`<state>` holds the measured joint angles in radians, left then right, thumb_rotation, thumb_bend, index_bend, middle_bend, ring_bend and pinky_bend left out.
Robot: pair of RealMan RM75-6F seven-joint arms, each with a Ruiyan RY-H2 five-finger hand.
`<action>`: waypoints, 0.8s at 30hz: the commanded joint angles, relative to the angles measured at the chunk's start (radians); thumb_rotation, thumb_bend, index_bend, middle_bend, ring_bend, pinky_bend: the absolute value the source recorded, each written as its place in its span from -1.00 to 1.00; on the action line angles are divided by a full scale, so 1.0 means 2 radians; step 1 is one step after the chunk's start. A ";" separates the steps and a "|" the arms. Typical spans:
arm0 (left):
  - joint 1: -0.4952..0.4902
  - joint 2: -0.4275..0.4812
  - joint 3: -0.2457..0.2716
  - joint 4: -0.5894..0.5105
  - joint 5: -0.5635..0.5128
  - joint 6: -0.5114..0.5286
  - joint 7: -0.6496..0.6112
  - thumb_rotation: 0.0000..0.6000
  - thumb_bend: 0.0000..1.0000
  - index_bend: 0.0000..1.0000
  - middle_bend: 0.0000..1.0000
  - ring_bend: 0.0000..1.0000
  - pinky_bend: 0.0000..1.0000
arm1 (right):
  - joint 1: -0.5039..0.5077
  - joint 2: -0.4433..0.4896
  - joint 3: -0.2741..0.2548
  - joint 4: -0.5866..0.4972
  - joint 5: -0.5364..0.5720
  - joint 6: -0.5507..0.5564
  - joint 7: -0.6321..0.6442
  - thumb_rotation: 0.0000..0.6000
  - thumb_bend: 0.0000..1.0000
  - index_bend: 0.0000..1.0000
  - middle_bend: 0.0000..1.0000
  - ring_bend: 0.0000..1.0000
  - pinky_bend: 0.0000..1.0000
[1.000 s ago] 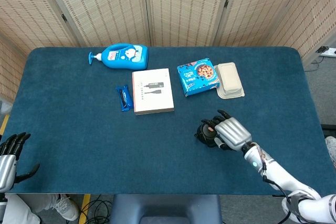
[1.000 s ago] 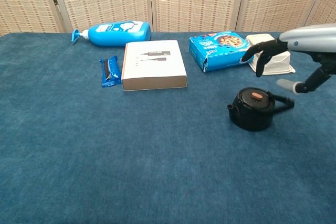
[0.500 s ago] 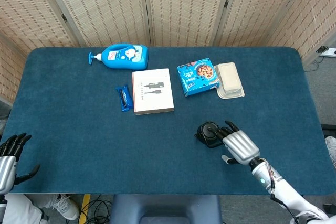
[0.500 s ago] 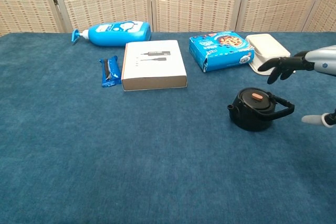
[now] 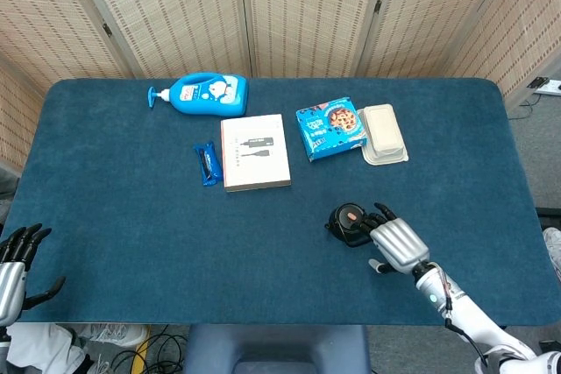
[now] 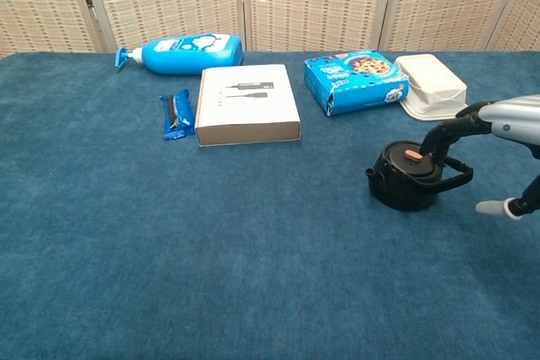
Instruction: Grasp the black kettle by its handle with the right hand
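Observation:
The black kettle (image 5: 348,222) with an orange lid knob stands on the blue table at the front right; in the chest view the kettle (image 6: 408,179) has its loop handle (image 6: 454,174) pointing right. My right hand (image 6: 488,119) hovers beside it, dark fingers (image 6: 442,134) reaching over the handle toward the lid, thumb (image 6: 498,206) spread apart below and right of the handle. Nothing is gripped. From the head view the right hand (image 5: 397,243) sits just right of the kettle. My left hand (image 5: 12,267) hangs off the table's front left corner, fingers apart and empty.
At the back lie a blue pump bottle (image 6: 180,51), a white box (image 6: 247,103), a blue snack bar (image 6: 176,113), a blue cookie box (image 6: 354,79) and a cream lidded container (image 6: 431,82). The cookie box and container are just behind the kettle.
My right hand has drawn back to the right off the kettle and dropped lower, its fingers now curving down over the handle. The kettle and the left hand have stayed put.

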<state>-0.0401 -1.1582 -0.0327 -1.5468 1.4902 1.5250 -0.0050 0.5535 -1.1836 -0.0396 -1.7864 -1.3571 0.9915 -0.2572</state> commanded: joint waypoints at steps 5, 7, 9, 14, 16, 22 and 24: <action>0.000 -0.001 0.000 0.001 0.001 -0.001 0.000 1.00 -0.49 -0.66 -0.75 -0.80 -0.65 | 0.001 -0.005 0.004 0.005 0.003 -0.008 -0.003 1.00 -0.62 -0.39 -0.31 -0.50 -1.00; 0.000 -0.001 0.000 0.001 0.000 -0.001 -0.001 1.00 -0.49 -0.64 -0.75 -0.80 -0.65 | 0.002 -0.006 0.005 0.003 0.006 -0.012 -0.005 1.00 -0.62 -0.37 -0.30 -0.50 -1.00; 0.000 -0.001 0.000 0.001 0.000 0.000 -0.001 1.00 -0.49 -0.62 -0.75 -0.80 -0.65 | 0.002 -0.007 0.006 0.002 0.007 -0.012 -0.007 1.00 -0.62 -0.34 -0.29 -0.50 -1.00; 0.001 -0.002 0.000 0.003 0.001 0.000 -0.003 1.00 -0.49 -0.61 -0.75 -0.80 -0.65 | 0.003 -0.008 0.009 0.000 0.013 -0.016 -0.013 1.00 -0.59 -0.29 -0.26 -0.46 -1.00; 0.001 -0.003 0.000 0.003 0.001 0.001 -0.003 1.00 -0.49 -0.60 -0.75 -0.80 -0.65 | 0.003 -0.008 0.010 -0.002 0.017 -0.018 -0.016 1.00 -0.57 -0.28 -0.24 -0.44 -1.00; 0.001 -0.005 -0.001 0.007 0.001 0.001 -0.006 1.00 -0.49 -0.60 -0.75 -0.80 -0.65 | 0.005 -0.009 0.012 -0.005 0.025 -0.024 -0.022 1.00 -0.55 -0.24 -0.22 -0.38 -1.00; 0.001 -0.005 -0.001 0.008 0.002 0.001 -0.007 1.00 -0.49 -0.60 -0.75 -0.80 -0.65 | 0.006 -0.010 0.013 -0.005 0.027 -0.025 -0.025 1.00 -0.55 -0.24 -0.21 -0.37 -1.00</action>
<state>-0.0384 -1.1680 -0.0346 -1.5316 1.4936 1.5267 -0.0184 0.5641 -1.2027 -0.0147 -1.7955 -1.3045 0.9416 -0.3056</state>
